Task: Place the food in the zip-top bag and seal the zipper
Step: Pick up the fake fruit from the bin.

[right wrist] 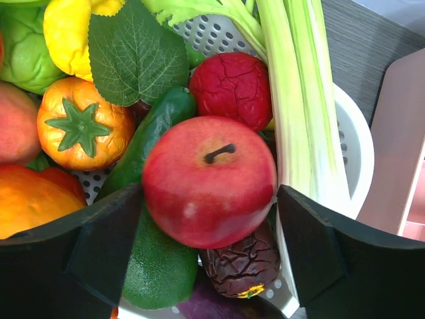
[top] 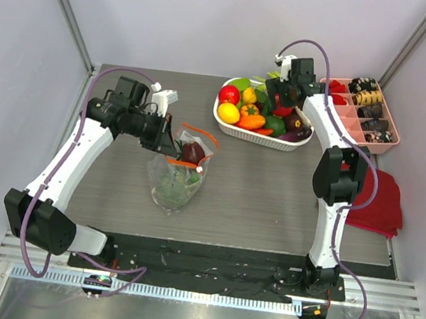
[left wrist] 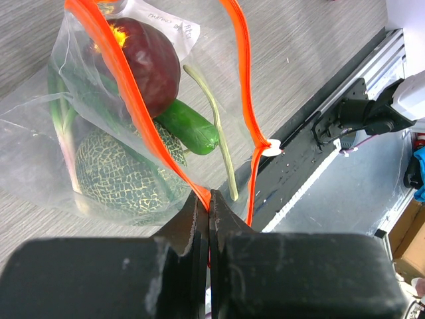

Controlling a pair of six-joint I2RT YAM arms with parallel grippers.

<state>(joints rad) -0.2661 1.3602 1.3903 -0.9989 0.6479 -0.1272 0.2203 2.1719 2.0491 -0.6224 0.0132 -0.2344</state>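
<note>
Left claw [left wrist: 209,203] clenched on zipper [left wrist: 141,114], holding zip-top bag [top: 177,177] mouth open near surface centre. Melon [left wrist: 126,169], cucumber [left wrist: 189,126] and dark red fruit [left wrist: 146,63] inside. Right claw [right wrist: 209,196] released, straddling red apple [right wrist: 209,176] in white basket [top: 257,136] by far edge, likely next pick.

I can make out no text. The only print I see is a white patch [left wrist: 167,21] on the bag [left wrist: 33,126], at 12 o'clock in the left wrist view; its small dark lettering is too fine and slanted to read
</note>
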